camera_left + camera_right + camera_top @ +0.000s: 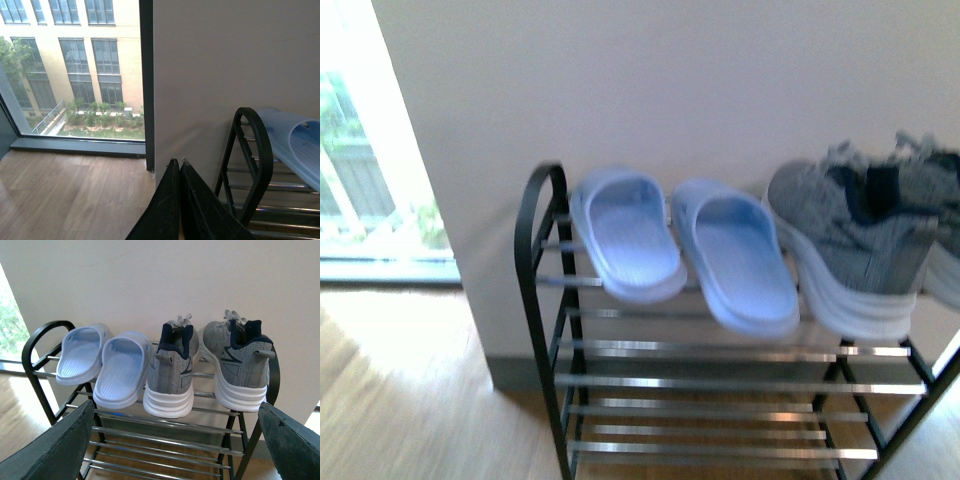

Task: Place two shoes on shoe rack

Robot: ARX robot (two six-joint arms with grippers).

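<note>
- Right wrist view shows the right gripper [172, 440] nearest of all – its two dark fingers [55, 447] stand wide apart, with nothing between them.
- Past the fingers is the shoe rack [37, 337], black at the sides with shiny rods for shelves.
- On the top shelf sit the two shoes, heels toward us and toes to the wall. The left shoe [172, 370] is just beside the right shoe [240, 365], with a small gap between them.
- Left of the shoes lie two blue slippers [102, 362], also on the top shelf.
- Just behind the rack is a plain wall [150, 280].
- The left gripper [179, 165] is off by the left end of the rack, fingers pressed together and holding nothing.
- Both shoes look put away, so the job seems done.
- What could go wrong – the shoe heels hang over the front rod a little. If the open right gripper moves forward or swings sideways, it could bump a heel and tip that shoe off the shelf.
- The left gripper is near the black side frame [255, 150], so a quick turn could knock the rack and shake the shoes.
</note>
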